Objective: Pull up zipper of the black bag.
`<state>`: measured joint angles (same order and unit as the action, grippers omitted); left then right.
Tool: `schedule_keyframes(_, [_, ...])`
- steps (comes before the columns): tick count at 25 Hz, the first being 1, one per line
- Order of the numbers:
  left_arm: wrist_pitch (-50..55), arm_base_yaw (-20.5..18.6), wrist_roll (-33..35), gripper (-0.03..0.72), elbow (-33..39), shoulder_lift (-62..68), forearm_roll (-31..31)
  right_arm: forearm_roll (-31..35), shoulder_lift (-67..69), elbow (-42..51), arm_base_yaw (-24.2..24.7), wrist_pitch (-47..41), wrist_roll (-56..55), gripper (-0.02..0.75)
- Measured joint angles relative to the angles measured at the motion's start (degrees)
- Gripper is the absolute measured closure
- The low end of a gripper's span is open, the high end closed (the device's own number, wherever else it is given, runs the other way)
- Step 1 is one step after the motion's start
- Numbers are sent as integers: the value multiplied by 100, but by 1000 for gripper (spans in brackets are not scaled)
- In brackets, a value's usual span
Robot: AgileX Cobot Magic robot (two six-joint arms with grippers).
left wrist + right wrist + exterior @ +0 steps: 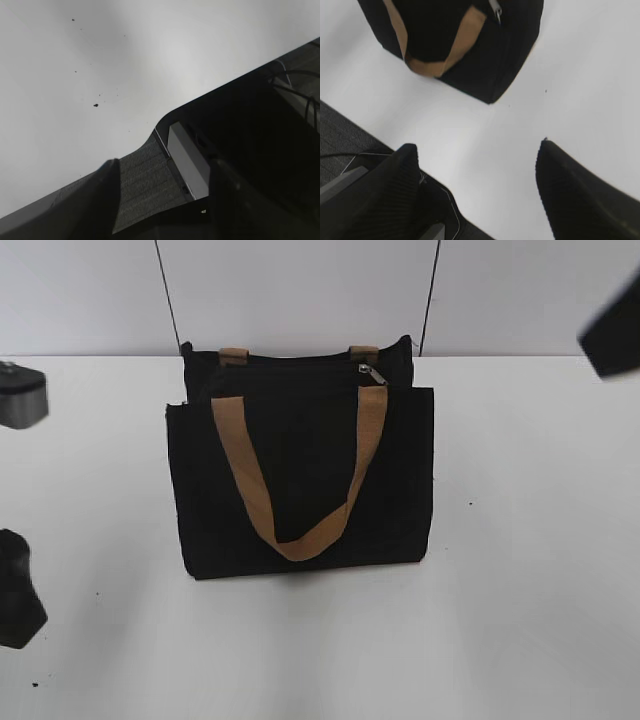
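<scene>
At the far left of the exterior view the left tool [15,585] sits low by the table's [540,570] edge, well apart from the black bag [300,480]; its own wrist view looks across bare table toward a dark edge and shows two dark fingers [107,197] with a clear gap between them, holding nothing, so it reads as spread. The bag lies in the middle of the table, its front panel toward the camera, one tan strap handle [300,510] looping down over the panel. The zip line runs left to right along the bag's top edge, and the zipper [371,373], a small silver pull tab, rests at the right end of that line, just above the handle's right root. So travel along the line would have to go leftward from where the tab lies. At the upper right only a dark corner of the right arm shows; in its wrist view the right tool [477,175] is spread wide and empty, with the bag ahead of it and the tab [495,10] at the frame's top. Since the tab sits on the bag's right side, the right tool is probably the better placed to take it, with the left free to steady the bag.
</scene>
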<state>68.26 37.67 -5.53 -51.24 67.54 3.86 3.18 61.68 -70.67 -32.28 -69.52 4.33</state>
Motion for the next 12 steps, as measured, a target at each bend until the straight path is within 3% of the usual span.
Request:
schedule_keyframes(6, [-132,0,118,231,355,-1513,-41,8,-2329,2223,0,-6,-11,181])
schedule_keyframes(12, [-284,0,396,230,1209,-3046,-35,21,-3953,3560,0,-6,-181,181])
